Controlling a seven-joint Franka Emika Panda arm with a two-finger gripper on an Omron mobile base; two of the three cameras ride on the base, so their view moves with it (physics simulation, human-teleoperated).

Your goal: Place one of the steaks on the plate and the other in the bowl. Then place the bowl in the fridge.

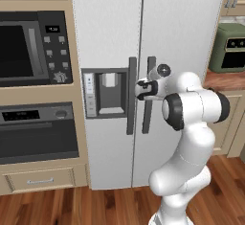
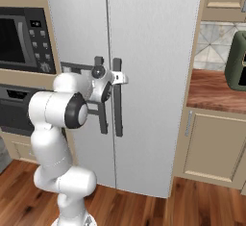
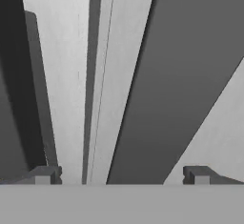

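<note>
The fridge (image 1: 182, 37) (image 2: 153, 52) stands right in front of me with both doors shut. My gripper (image 1: 145, 88) (image 2: 120, 79) is open at mid-height against the right door's dark vertical handle (image 1: 149, 104) (image 2: 117, 112). In the hand view the gripper (image 3: 123, 175) straddles that handle (image 3: 190, 75), one fingertip (image 3: 47, 174) on each side, with nothing pinched. The left door's handle (image 1: 130, 99) (image 2: 102, 117) runs just beside it. The steaks, the plate and the bowl are out of view.
A water dispenser panel (image 1: 107, 92) sits in the left door. A black microwave (image 1: 28, 47) and built-in oven (image 1: 38, 133) fill the wall to the left. To the right, a green toaster oven (image 1: 229, 47) (image 2: 238, 61) stands on a wooden counter (image 2: 216, 93) over cabinets.
</note>
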